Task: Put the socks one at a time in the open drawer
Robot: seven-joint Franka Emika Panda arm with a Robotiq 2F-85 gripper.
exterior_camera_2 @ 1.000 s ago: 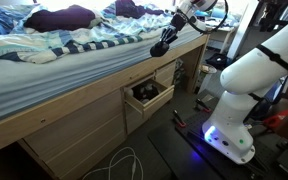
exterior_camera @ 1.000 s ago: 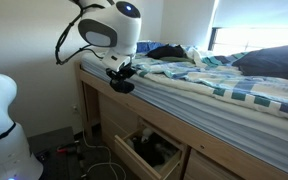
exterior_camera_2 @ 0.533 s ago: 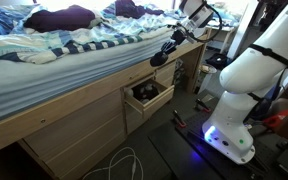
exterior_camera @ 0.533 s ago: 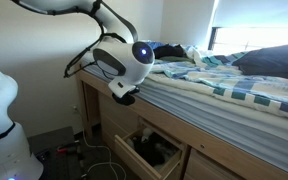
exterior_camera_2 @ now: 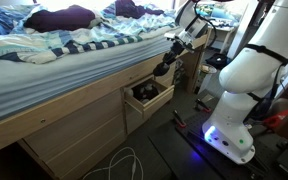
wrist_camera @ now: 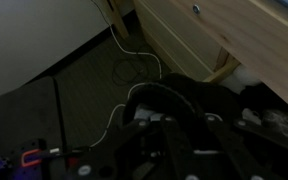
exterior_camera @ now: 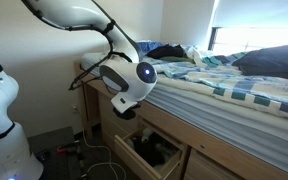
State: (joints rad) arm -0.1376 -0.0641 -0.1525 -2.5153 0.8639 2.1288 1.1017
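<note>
In an exterior view the gripper (exterior_camera: 124, 108) hangs off the side of the bed, below the mattress edge and over the floor. A dark shape droops from it, which I judge to be a dark sock (exterior_camera_2: 161, 71) pinched between closed fingers. The gripper itself is black too, so this is a reading of the outline and not a clear sight of the grip. The wrist view is dim, and shows a dark mass (wrist_camera: 184, 100) lying across the middle between the gripper parts, which fits a held sock. The open drawer (exterior_camera: 125, 152) lies at about five o'clock from the gripper, near but not yet under it. The sock is therefore in the air beside the bed frame and not inside the drawer. Dark contents (exterior_camera: 156, 150) already lie in the drawer, though it is too small to tell whether they are socks. Further right, the surface (exterior_camera: 239, 95) carries rumpled striped bedding, with dark clothing (exterior_camera: 169, 50) at about one o'clock from the gripper that may include more socks. As I judge it, this sock is lifted and on its way. It has yet to be carried over the drawer, lowered and released, and any socks left on the surface will each need their own trip.
</note>
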